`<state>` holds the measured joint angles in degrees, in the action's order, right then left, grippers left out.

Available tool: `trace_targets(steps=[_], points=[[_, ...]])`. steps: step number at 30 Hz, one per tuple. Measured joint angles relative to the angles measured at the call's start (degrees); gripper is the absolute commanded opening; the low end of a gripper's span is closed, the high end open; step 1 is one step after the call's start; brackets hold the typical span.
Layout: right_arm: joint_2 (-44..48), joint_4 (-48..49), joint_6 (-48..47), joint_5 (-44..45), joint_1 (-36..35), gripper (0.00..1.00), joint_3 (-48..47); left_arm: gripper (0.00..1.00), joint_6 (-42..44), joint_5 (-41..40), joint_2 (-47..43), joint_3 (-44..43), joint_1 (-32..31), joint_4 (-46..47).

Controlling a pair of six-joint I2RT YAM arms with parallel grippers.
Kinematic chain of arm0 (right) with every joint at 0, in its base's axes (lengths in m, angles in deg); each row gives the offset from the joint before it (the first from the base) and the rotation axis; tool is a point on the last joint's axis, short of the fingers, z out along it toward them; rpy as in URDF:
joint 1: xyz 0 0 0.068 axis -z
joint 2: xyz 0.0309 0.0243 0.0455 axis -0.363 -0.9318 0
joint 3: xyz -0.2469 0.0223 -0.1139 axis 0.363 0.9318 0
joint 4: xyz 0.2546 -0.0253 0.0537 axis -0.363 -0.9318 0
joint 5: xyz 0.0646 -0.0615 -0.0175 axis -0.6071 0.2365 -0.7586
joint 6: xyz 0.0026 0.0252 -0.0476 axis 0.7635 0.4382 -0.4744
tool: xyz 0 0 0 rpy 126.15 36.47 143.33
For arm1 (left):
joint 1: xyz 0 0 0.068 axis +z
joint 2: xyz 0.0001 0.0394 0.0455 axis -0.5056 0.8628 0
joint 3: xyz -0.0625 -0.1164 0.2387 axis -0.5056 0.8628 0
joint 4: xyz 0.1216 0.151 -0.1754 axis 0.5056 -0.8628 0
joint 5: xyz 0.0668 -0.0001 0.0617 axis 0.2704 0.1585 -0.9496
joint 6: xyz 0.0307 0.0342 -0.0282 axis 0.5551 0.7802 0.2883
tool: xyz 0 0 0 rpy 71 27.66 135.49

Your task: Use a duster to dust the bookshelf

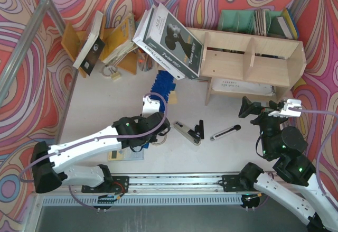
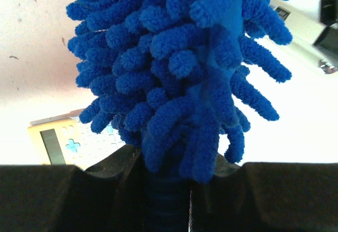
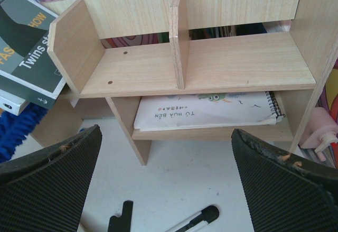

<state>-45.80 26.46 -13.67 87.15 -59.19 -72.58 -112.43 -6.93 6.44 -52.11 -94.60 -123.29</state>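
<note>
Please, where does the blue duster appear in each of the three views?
Top view: duster at the centre, between the left gripper and the big book.
Left wrist: it fills the middle of the picture.
Right wrist: a blue bit at the left edge.
Shared landmark: the big book, in the top and right wrist views.

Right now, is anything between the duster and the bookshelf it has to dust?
Yes. The duster, clamped in the left gripper, points at a stack of large books that leans against the bookshelf at its left end and overhangs the duster's tip. The shelf's open tiers further right look unobstructed.
</note>
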Motion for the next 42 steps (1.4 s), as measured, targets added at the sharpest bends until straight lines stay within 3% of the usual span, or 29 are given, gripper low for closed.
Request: trace_targets(steps=[15,32,42], points=[[-0.02,0.00,0.00,0.00,0.00,0.99,0.00,0.00,-0.35,1.36,1.57,-2.95,-0.63,-0.22],[-0.02,0.00,0.00,0.00,0.00,0.99,0.11,0.00,1.38,3.67,11.58,-9.53,-10.56,6.43],[-0.02,0.00,0.00,0.00,0.00,0.99,0.20,0.00,1.42,0.81,8.92,-8.09,-10.75,5.42]])
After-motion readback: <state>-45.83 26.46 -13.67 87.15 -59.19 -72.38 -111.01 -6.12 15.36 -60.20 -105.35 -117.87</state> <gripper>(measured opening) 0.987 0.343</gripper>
